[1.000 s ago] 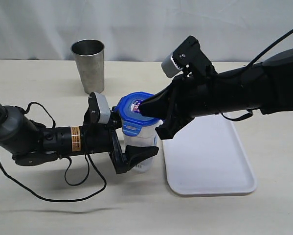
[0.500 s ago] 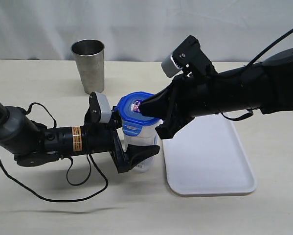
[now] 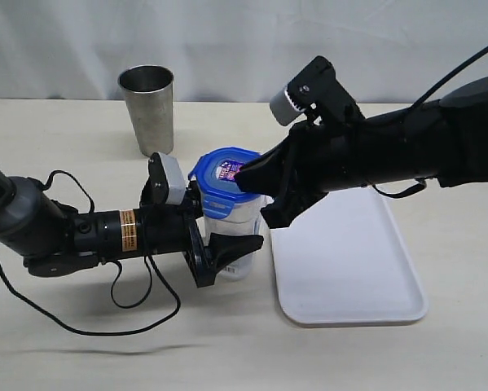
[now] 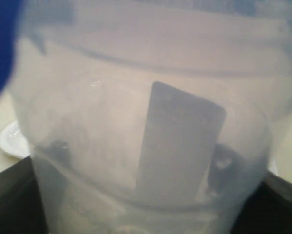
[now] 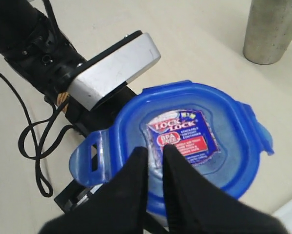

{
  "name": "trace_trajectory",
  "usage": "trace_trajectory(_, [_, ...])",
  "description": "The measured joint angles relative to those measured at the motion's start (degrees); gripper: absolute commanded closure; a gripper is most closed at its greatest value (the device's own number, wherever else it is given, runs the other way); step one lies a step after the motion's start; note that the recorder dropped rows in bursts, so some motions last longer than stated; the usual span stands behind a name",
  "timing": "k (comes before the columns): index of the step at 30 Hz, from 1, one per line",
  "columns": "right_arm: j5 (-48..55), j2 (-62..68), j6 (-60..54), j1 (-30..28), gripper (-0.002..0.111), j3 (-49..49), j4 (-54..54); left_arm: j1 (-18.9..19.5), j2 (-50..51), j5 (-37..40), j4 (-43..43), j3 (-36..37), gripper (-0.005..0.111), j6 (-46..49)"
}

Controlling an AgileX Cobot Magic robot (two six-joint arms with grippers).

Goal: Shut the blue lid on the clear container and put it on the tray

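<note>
The clear container (image 3: 234,236) stands upright on the beige table (image 3: 64,342), just beside the left edge of the white tray (image 3: 366,277) and not on it. The blue lid (image 5: 184,141) lies on the mouth of the container. In the right wrist view its clip tabs stick outward on two sides and are not folded down. I cannot tell if the lid is pressed fully on. A colourful sticker (image 5: 184,136) with the words LOCK&LOCK is in the middle of the lid.

The right gripper (image 5: 155,155) reaches across from the tray side and comes down on the lid. Its two fingers stand only slightly apart, with a thin gap and nothing between them. The tips rest on the lid at the edge of the sticker.

The left gripper (image 3: 230,244) lies low, close to the table, with its jaws on both sides of the lower part of the container. The near finger (image 3: 237,243) lies against the container wall. In the left wrist view the container fills almost the whole picture, and a grey label shows through its wall. The jaws grip the container.

A grey steel tumbler (image 3: 147,110) stands upright at the far side of the table, well apart from the container.
</note>
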Motion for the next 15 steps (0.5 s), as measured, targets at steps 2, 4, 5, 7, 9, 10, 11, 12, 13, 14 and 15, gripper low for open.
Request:
trace_trajectory(2, [-1.03,-2.46,3.74,0.00,0.063,-1.23,-1.02,0.11,0.00,0.26,-0.65,0.00,0.107,0.00])
trace_trajectory(4, [-3.85,-6.45,11.16,0.00,0.062,-4.00,-4.61,0.62,0.00,0.33,-0.73,-0.04,0.107,0.00])
trace_trajectory(5, [-6.65,-7.91,14.61,0.00,0.062,-5.41,-7.62,1.16,0.00,0.33,-0.55,-0.04,0.107,0.00])
trace_trajectory(7, [-11.68,-9.70,27.60,0.00,0.062,-9.15,-16.88,2.07,0.00,0.33,0.60,-0.13,0.107,0.00])
trace_trajectory(9, [-10.64,-9.89,47.49,0.00,0.064,-14.29,-34.81,2.51,0.00,0.16,1.49,-0.13,0.107,0.00])
trace_trajectory(10, [-8.84,-9.23,56.60,0.10,0.066,-16.96,-46.88,2.63,0.00,0.08,1.95,-0.13,0.107,0.00])
trace_trajectory(11, [-7.51,-8.40,65.47,0.10,0.066,-18.95,-58.19,2.63,0.00,0.01,2.09,-0.13,0.107,0.13])
trace_trajectory(12, [-6.05,-7.47,77.04,0.10,0.066,-20.19,-69.90,2.63,0.00,0.01,2.09,-0.13,0.107,0.27])
trace_trajectory(13, [-4.20,-6.72,83.96,0.10,0.066,-20.82,-77.33,2.63,0.00,0.01,2.22,-0.13,0.107,0.37])
trace_trajectory(14, [-1.71,-5.95,89.19,0.22,0.066,-21.37,-83.10,2.63,0.00,-0.10,2.22,-0.13,0.107,0.37])
trace_trajectory(15, [0.43,-5.34,91.85,0.36,0.066,-21.84,-86.32,2.63,0.00,-0.06,2.22,-0.13,0.107,0.48])
